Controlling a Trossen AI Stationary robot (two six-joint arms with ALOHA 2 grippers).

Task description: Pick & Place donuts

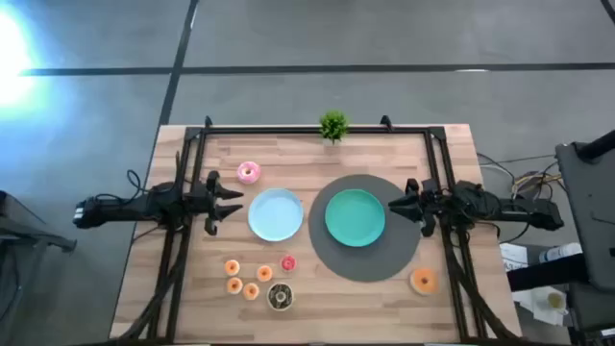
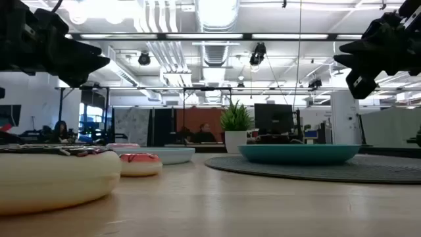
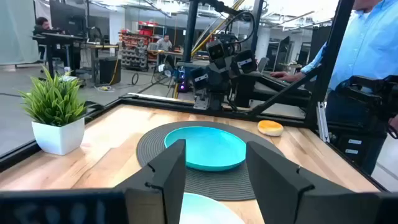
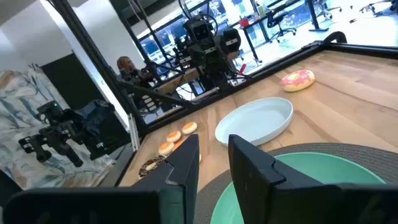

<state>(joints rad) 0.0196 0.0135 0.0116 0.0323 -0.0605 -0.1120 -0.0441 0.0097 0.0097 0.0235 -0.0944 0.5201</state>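
Observation:
A pink-iced donut [image 1: 248,172] lies on the wood near the table's far left, also in the right wrist view [image 4: 298,79]. Several mini orange donuts [image 1: 246,279], a red one [image 1: 288,263] and a dark chocolate one [image 1: 280,296] rest near the table's near edge. An orange donut [image 1: 423,281] lies by the mat's near right rim. My left gripper [image 1: 233,203] hovers open beside the light-blue plate [image 1: 276,214]. My right gripper [image 1: 397,204] hovers open at the green plate's [image 1: 355,217] right edge.
The green plate sits on a round grey mat [image 1: 363,270]. A small potted plant [image 1: 333,126] stands at the table's far edge. A black frame [image 1: 307,131] runs along the far edge and both sides. A person in a blue shirt [image 3: 367,43] stands beyond the table.

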